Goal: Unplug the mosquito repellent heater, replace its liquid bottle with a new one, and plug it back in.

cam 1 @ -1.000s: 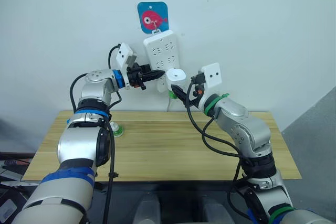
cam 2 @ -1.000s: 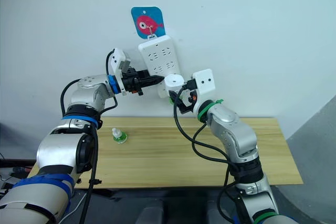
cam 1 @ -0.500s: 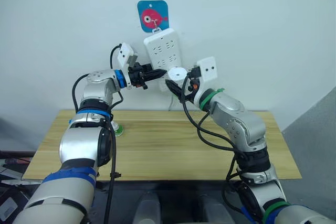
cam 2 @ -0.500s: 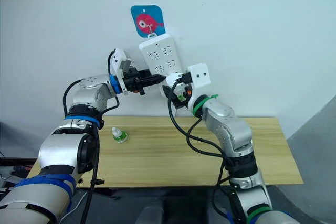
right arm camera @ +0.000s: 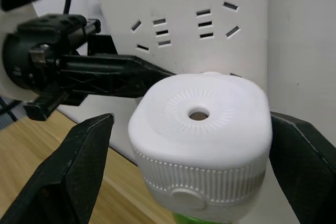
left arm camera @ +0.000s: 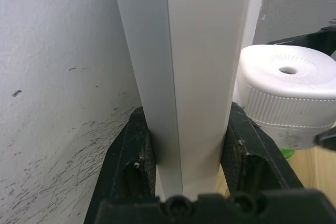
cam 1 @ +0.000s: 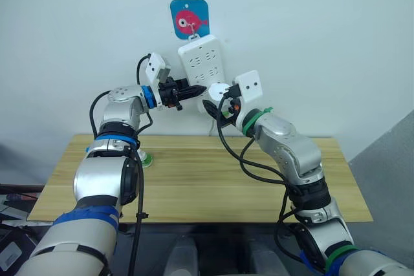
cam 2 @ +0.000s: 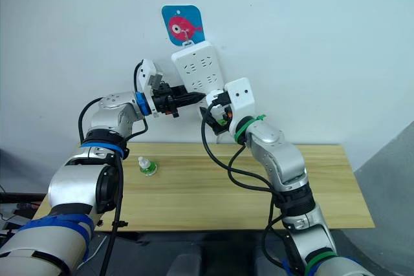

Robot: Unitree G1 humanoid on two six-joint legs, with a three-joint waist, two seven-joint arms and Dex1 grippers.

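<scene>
Comparing with a second ago, you can see your right claw [right arm camera: 184, 150] has moved only a little: then as now, the mosquito repellent heater's back sits right against the power strip's lower face. That reads as the first step, unplugging, about to begin, with the old bottle probably still fitted, since a green edge shows under the heater.

Your left claw [left arm camera: 184, 156] has not shifted; its two fingers [left arm camera: 128, 156] are clamped on the side edges of the power strip, bracing it against the wall below the fish hook plate [cam 1: 189, 19].

In the right wrist view the right claw's fingers stand wide apart on either side of the heater with a clear gap on the near side, so you cannot count on a firm hold; the far finger's contact is hard to judge. It looks open around the heater, not pressing it.

Hidden from you: the two prongs and the socket they should still be in, covered by the heater body, so you cannot tell whether it is fully seated or merely resting there. The bottle under the heater is cut off at the frame edge. A small green-based bottle [cam 2: 147, 168] stands on the table [cam 1: 194, 185], likely the new one.
</scene>
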